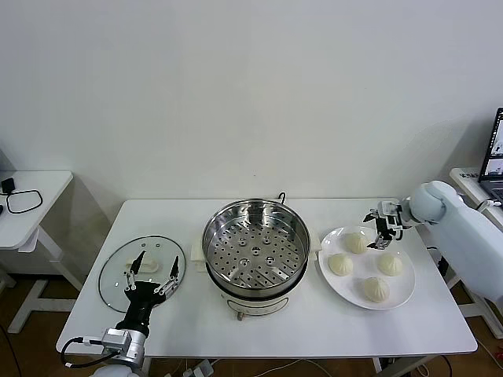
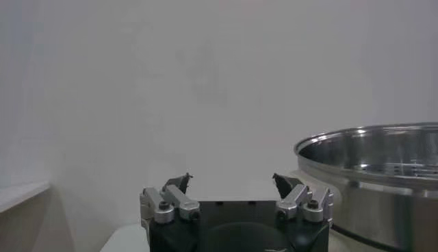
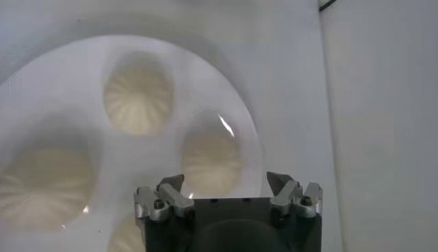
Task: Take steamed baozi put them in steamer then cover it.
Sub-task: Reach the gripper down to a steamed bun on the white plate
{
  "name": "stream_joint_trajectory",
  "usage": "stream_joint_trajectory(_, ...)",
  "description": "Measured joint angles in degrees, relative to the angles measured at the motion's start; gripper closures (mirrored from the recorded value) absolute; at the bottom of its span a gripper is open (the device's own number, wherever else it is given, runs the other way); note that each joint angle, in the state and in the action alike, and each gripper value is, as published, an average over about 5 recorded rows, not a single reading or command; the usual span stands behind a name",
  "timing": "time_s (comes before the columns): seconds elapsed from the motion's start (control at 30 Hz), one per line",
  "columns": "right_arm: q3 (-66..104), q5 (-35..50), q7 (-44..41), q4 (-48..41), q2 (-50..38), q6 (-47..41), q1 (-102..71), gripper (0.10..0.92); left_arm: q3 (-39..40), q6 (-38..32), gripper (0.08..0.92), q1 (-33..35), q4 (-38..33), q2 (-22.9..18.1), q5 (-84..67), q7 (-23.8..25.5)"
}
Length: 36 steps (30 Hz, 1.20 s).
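Four steamed baozi (image 1: 365,265) sit on a white plate (image 1: 407,294) beside the steamer (image 1: 256,245) on a white table (image 1: 314,330) against a bare wall (image 1: 251,86); right gripper (image 1: 382,228) hovers spread above them, left gripper (image 1: 151,273) spread over the cover (image 1: 114,271).

steamer (image 2: 369,174) cut off, wrist view

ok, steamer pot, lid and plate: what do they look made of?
Steamer: polished steel by the look, mirror-bright wall, perforated basket; its base looks like white plastic.
Cover: clear glass, the table shows through, with a metal-looking rim and white handle.
Plate: glossy white, ceramic or melamine, can't tell which.
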Motion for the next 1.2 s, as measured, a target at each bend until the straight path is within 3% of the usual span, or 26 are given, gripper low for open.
stream_joint_trajectory(0.4, -1.56, -4.67, -2.15, -6.43, 4.91, 0.38, 1.99, 0.203, -0.32, -0.37, 0.177, 0.17, 0.47, -0.21, 0.06, 0.09)
stream_joint_trajectory(1.2, -0.65, -7.57, -1.51, -8.93, 7.35, 0.74, 0.91, 0.216, -0.53, -1.02, 0.177, 0.38, 0.93, -0.34, 0.31, 0.26)
